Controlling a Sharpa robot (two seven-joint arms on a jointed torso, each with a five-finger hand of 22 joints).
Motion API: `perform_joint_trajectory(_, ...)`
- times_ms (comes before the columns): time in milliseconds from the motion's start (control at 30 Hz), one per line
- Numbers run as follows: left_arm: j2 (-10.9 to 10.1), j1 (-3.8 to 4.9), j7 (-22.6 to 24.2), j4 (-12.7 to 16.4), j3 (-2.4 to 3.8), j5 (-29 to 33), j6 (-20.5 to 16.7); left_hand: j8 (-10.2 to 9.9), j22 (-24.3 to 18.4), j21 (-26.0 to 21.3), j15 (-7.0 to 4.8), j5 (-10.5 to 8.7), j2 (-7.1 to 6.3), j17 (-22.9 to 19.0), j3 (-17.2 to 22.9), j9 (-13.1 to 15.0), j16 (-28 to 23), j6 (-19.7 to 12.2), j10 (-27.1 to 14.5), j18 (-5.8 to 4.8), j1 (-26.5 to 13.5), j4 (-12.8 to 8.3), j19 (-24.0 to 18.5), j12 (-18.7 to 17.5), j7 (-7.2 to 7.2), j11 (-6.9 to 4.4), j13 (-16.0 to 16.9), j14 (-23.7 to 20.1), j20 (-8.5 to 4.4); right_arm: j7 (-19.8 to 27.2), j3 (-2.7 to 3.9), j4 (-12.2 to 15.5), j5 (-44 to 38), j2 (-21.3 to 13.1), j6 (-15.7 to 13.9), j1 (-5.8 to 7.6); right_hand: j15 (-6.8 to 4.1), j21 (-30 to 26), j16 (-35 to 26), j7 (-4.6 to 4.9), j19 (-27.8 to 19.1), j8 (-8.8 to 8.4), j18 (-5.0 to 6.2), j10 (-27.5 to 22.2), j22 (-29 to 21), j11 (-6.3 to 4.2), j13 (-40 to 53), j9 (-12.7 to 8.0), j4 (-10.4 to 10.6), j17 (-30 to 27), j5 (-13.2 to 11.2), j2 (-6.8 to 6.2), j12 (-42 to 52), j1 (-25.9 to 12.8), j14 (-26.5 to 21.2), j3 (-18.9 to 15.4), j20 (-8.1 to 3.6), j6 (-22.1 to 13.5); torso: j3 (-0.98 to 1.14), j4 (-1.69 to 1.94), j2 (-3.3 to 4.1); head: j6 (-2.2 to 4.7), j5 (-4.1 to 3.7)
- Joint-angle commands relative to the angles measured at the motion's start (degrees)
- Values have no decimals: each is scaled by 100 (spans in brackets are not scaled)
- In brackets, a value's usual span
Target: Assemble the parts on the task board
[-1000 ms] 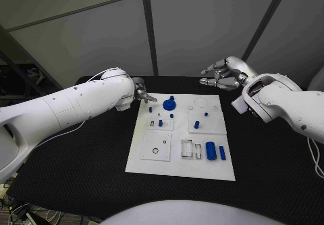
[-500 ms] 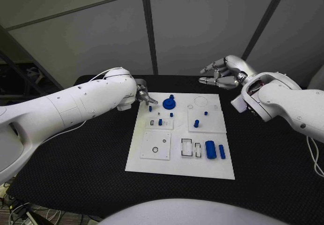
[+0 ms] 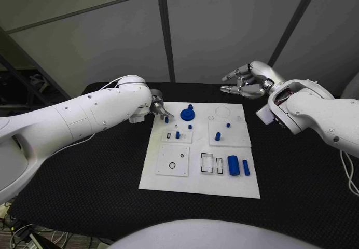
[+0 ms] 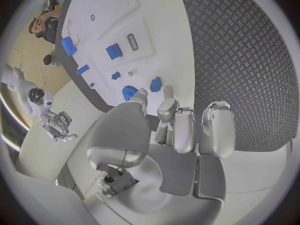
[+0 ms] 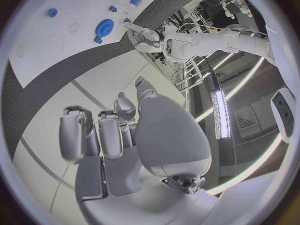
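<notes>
The white task board (image 3: 201, 179) lies mid-table. At its far left stand a blue gear (image 3: 187, 114) and a small blue peg (image 3: 166, 120). My left hand (image 3: 159, 107) hovers at that corner with its fingers apart and nothing in them. In the left wrist view its fingertips (image 4: 167, 104) lie close to the peg (image 4: 155, 84), and the thumb hides part of the gear (image 4: 128, 92). More pegs (image 3: 218, 137) stand mid-board, and a blue cylinder (image 3: 234, 166) and a bar (image 3: 246, 167) lie at the near right. My right hand (image 3: 244, 83) hangs empty beyond the far edge.
Raised white insert plates (image 3: 173, 162) with holes and slots sit on the board's left half. Black table (image 3: 90, 171) surrounds the board on every side. In the right wrist view the gear (image 5: 104, 26) and my left hand (image 5: 142, 35) show beyond my right hand's fingers.
My left hand's fingers have dipped slightly toward the small peg at the board's far left corner. The right hand and the parts have stayed put.
</notes>
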Motion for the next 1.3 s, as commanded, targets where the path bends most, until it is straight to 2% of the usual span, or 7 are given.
perform_joint_trajectory(33,14,10,-57,-6,-3,-58,156,-25,452,34,16,35,17,577,-43,-15,-1,44,-20,-3,61,-9,5,29,-10,-17,5,349,17,23,2,-2,-4,10,46,11,-26,-26,-30,-16,-13,29,117,-18,205,0,5,-6,12,555,39,20,-4,-40,365,-26,-13,33,-2,4,0,-2,4)
perform_joint_trajectory(467,24,7,-52,-12,-6,101,30,-65,477,36,-3,4,241,576,59,-66,0,137,-15,-6,404,-168,17,41,-36,-41,5,349,2,25,2,-10,-4,20,51,11,-27,-28,-31,-17,-13,34,117,-19,204,-2,1,-5,13,557,46,28,-4,-37,366,-24,-14,40,-1,6,-1,-11,3)
perform_joint_trajectory(600,24,5,-42,-26,-6,340,-46,-86,493,39,-26,-83,419,576,258,-82,1,145,-22,-8,769,-378,24,34,-67,-70,-3,349,-14,30,2,-17,-4,29,60,11,-28,-29,-30,-18,-13,35,117,-15,202,-2,5,-5,12,559,49,31,1,-35,366,-23,-15,42,-2,2,2,-8,-8)
perform_joint_trajectory(667,21,4,-31,-32,-6,468,-80,-107,502,41,-48,-315,555,577,456,-92,2,131,-28,-9,1054,-560,27,25,-91,-94,-8,349,-30,31,2,-20,-4,30,64,11,-28,-29,-30,-18,-13,35,117,-15,202,-2,5,-5,12,559,49,31,1,-35,366,-23,-15,42,-4,4,2,-10,-12)
perform_joint_trajectory(800,10,3,-16,-38,-6,748,-92,-154,516,44,-73,-350,663,578,843,-112,2,74,-56,-12,1472,-887,31,-14,-106,-115,-30,349,-58,33,2,-23,-4,31,75,11,-28,-29,-30,-18,-13,35,117,-15,202,-2,5,-5,12,559,49,31,1,-35,366,-23,-15,42,1,3,-3,-17,-11)
perform_joint_trajectory(900,-10,3,-6,-28,-6,954,-103,-173,529,42,-46,-355,629,578,1235,-110,2,57,-56,-15,1522,-1068,30,-55,-66,-80,-63,349,-57,35,2,-27,-4,32,84,11,-28,-29,-30,-18,-13,35,117,-15,202,-2,5,-5,12,559,49,31,1,-35,366,-23,-15,42,0,7,0,-25,-4)
perform_joint_trajectory(1300,-269,1,9,225,-6,1353,-306,-97,564,37,-33,-347,347,581,2153,25,5,45,2,-16,1164,-1326,38,-75,-54,-73,-92,350,-36,42,2,-39,-3,36,94,10,-28,-29,-30,-18,-13,35,117,-15,202,-2,5,-5,12,559,49,31,1,-35,366,-23,-15,42,0,13,-3,-34,15)
